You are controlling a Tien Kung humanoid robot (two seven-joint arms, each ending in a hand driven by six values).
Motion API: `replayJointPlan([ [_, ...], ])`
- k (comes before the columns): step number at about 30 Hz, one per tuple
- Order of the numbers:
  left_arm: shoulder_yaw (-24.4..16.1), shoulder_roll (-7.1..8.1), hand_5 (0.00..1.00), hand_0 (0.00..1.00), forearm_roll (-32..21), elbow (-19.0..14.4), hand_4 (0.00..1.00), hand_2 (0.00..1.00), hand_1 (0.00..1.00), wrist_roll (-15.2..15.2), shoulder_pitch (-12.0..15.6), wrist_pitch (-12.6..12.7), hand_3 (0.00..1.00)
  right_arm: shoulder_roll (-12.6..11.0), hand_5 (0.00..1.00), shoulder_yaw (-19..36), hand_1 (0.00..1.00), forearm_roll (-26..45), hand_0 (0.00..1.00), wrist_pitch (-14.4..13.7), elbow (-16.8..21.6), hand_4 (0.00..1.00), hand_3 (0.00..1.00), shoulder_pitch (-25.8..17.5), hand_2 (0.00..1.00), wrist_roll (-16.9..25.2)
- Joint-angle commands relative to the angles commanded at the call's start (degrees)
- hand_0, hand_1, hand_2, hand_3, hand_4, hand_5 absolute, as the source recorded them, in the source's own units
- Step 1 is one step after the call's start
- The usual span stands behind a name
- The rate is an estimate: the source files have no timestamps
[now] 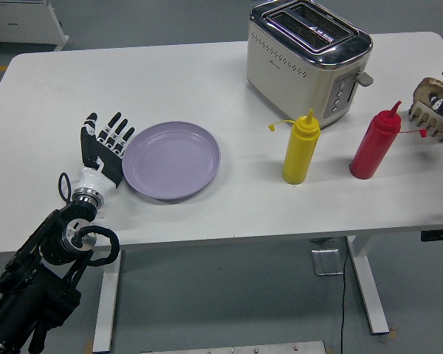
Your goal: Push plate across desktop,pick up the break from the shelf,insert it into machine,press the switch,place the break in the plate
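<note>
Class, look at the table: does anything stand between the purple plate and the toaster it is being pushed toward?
Bare table lies between the purple plate and the toaster. The yellow bottle stands right of the plate, in front of the toaster. The left hand touches the plate's left rim.

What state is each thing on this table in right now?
Left hand: open, fingers spread, flat against the plate's left rim.
Plate: empty, lying flat.
Toaster: slots empty, lever up.
Yellow bottle: upright, cap flipped open.
Red bottle: upright.
Bread rack: at right edge, holding bread.
</note>
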Motion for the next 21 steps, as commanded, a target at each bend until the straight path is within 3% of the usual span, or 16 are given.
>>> replayJointPlan([
  [1,0.03,0.01,0.998,0.882,-0.02,-0.15,0.647,0.938,0.938,-0.03,-0.02,0.01,0.847,-0.01,0.168,-0.07,0.529,-0.2,0.484,0.12,-0.12,0.649,0.562,0.08,0.516,-0.06],
  [12,-1.97,0.51,0.998,0.882,-0.31,-2.06,0.648,0.936,0.934,-0.91,0.48,0.7,0.844,-0.28,0.152,-0.5,0.488,-1.64,0.421,0.0,-1.42,0.629,0.548,0.63,0.499,0.39],
  [13,-2.25,0.54,0.998,0.876,-0.27,-2.34,0.648,0.932,0.93,-0.97,0.55,0.77,0.838,-0.28,0.073,-0.52,0.436,-1.71,0.336,0.03,-1.54,0.52,0.518,0.66,0.481,0.6],
  [18,-4.28,0.69,0.998,0.876,-0.03,-4.53,0.648,0.932,0.93,-1.54,1.05,1.45,0.838,-0.2,0.073,-0.48,0.436,-2.49,0.336,-1.12,-1.95,0.52,0.518,0.59,0.481,1.64],
  [19,-4.77,0.71,0.998,0.872,0.04,-5.04,0.647,0.922,0.926,-1.66,1.19,1.58,0.823,-0.2,0.002,-0.46,0.403,-2.61,0.281,-1.52,-1.94,0.371,0.504,0.55,0.456,1.86],
  [21,-6.19,0.79,0.998,0.872,0.28,-6.48,0.647,0.922,0.926,-1.96,1.6,1.92,0.823,-0.21,0.002,-0.44,0.403,-2.76,0.281,-2.7,-1.79,0.371,0.504,0.46,0.456,2.52],
])
